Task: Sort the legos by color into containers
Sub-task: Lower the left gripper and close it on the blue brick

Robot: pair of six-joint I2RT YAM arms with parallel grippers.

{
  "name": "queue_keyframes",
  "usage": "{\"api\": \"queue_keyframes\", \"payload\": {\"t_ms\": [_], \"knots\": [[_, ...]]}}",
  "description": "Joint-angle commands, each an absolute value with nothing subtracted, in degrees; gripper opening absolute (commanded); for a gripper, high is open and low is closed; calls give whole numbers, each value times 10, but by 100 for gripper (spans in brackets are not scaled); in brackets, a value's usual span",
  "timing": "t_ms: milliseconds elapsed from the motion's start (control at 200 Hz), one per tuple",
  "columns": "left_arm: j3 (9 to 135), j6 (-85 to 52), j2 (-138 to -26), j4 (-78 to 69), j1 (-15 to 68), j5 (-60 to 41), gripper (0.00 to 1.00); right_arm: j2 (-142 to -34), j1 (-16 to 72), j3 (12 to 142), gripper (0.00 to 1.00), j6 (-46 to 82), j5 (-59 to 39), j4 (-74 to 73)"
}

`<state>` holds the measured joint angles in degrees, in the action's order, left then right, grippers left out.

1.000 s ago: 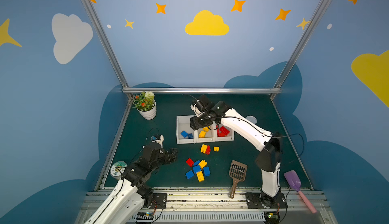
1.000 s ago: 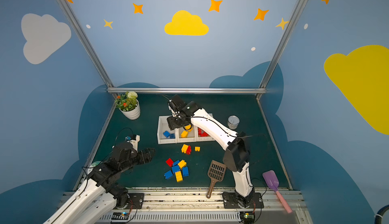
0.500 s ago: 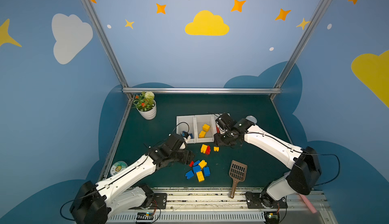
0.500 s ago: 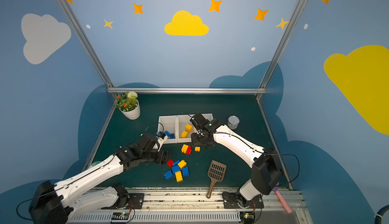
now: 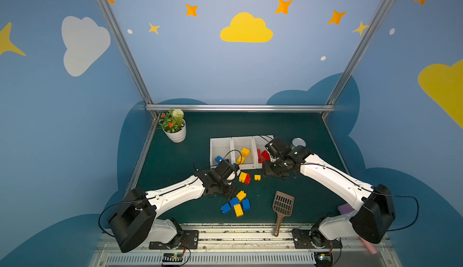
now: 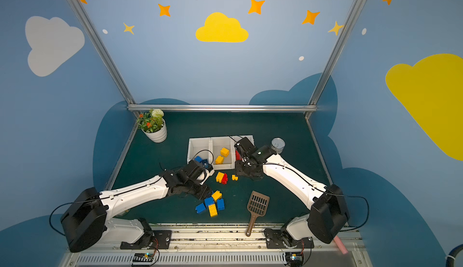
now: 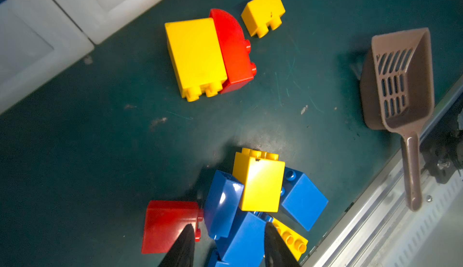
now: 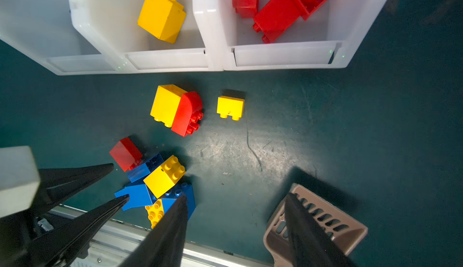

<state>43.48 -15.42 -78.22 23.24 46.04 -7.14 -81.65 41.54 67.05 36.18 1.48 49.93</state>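
- Loose plastic lego bricks (image 5: 246,204) in red, yellow and blue on a dark green counter (image 5: 300,133).
- White plastic containers (image 5: 218,145), each with bricks of one colour: blue, yellow, red.
- Brown slotted plastic scoop (image 5: 283,204).
- White ribbed pot (image 5: 178,135) with green leaves, orange and white flowers.
- White robot arms (image 5: 175,195) with black joints.
- Blue walls (image 5: 200,65) patterned with yellow and white clouds, orange stars, white dots.

Table (image 5: 250,125), dark green top. Carries:
- white three-compartment bin (image 5: 220,139)
- potted plant (image 5: 175,128), left of the bin, farther back
- tin can (image 5: 298,143), just right of the bin
- yellow-and-red brick pair (image 5: 244,178) and small yellow brick (image 5: 257,177), just in front of the bin
- mixed brick heap (image 5: 236,204) and brown slotted scoop (image 5: 283,205), farther in front
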Motion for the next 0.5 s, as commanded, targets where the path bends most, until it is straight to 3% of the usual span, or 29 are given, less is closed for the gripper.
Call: {"api": "queue_keyframes", "payload": {"t_ms": [0,496], "knots": [[446,-138,-796,229,461,-82,43,-811,411,669,62,366,18,501],[461,-125,-852,235,462,-83,36,-818,407,666,61,367,15,501]]}}
